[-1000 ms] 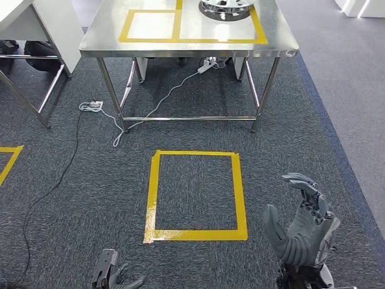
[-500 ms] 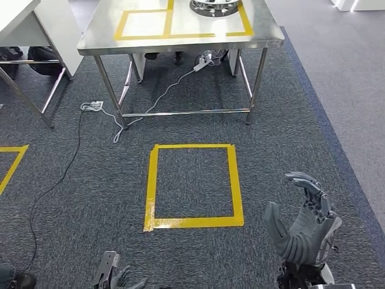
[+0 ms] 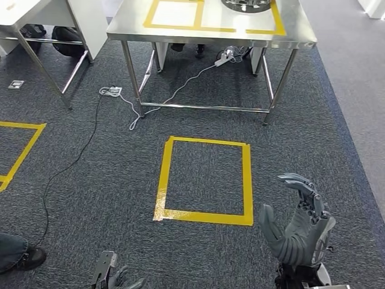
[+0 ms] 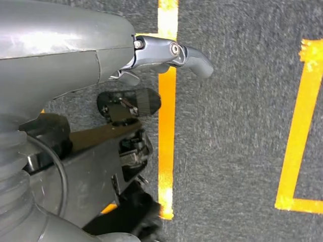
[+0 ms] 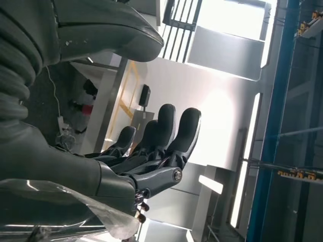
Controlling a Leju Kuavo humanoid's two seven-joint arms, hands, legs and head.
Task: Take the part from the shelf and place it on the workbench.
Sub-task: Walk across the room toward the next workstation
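A round silver part (image 3: 247, 5) lies on the steel workbench (image 3: 213, 33), inside a yellow tape frame at its far right, cut off by the picture's top edge. My right hand (image 3: 297, 232) is raised low on the right, fingers pointing up, holding nothing. In the right wrist view its dark fingers (image 5: 167, 136) curve freely in the air. My left hand (image 3: 113, 278) hangs at the bottom edge with nothing in it. The left wrist view has its finger (image 4: 173, 50) stretched out over the carpet.
A yellow tape square (image 3: 204, 180) marks the grey carpet in front of the workbench. A white cable (image 3: 136, 114) and a black cable (image 3: 68, 168) trail across the floor. Another table (image 3: 50, 24) stands at the far left. A person's shoe (image 3: 24, 257) is at the lower left.
The camera has turned, so the whole scene has shifted to the right. A person's shoe and trouser leg now show at the lower left. Both hands keep their pose.
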